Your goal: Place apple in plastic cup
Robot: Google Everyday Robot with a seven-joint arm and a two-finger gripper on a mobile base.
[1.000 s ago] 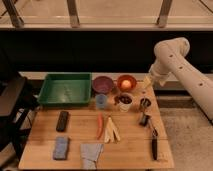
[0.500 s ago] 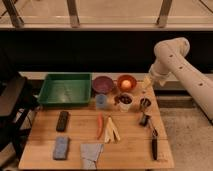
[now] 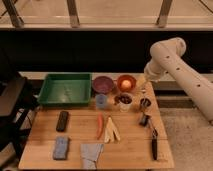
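The wooden table (image 3: 134, 152) is crowded along its back edge and roomier toward the front. At the back a green tray (image 3: 65, 76) fills the left corner. Right of it stand a purple bowl (image 3: 103, 83) and an orange bowl (image 3: 120, 86), side by side. Just in front of these two bowls stand the plastic cup (image 3: 101, 101) and, to its right, a white cup (image 3: 124, 101) with dark contents. The two cups are near each other but apart.

The white arm (image 3: 167, 60) comes in from the right. Its gripper (image 3: 143, 86) hangs at the table's back right edge, just beside the orange bowl. It is partly open.

Bare wood lies in front of the tray and along the front right. A black remote-like block (image 3: 62, 120) lies on the left of the middle, a carrot (image 3: 100, 126) and some pale strips (image 3: 113, 131) at its centre. A blue sponge (image 3: 61, 148) and a grey cloth (image 3: 91, 153) lie near the front edge, and a dark-handled tool (image 3: 154, 146) lies along the right edge.

The apple (image 3: 126, 83) is small, round and yellow-orange, brighter than anything around it. It sits inside the orange bowl, clear of the gripper. The plastic cup is short, plain and pale grey-blue, and it stands upright, to the front left of the apple.
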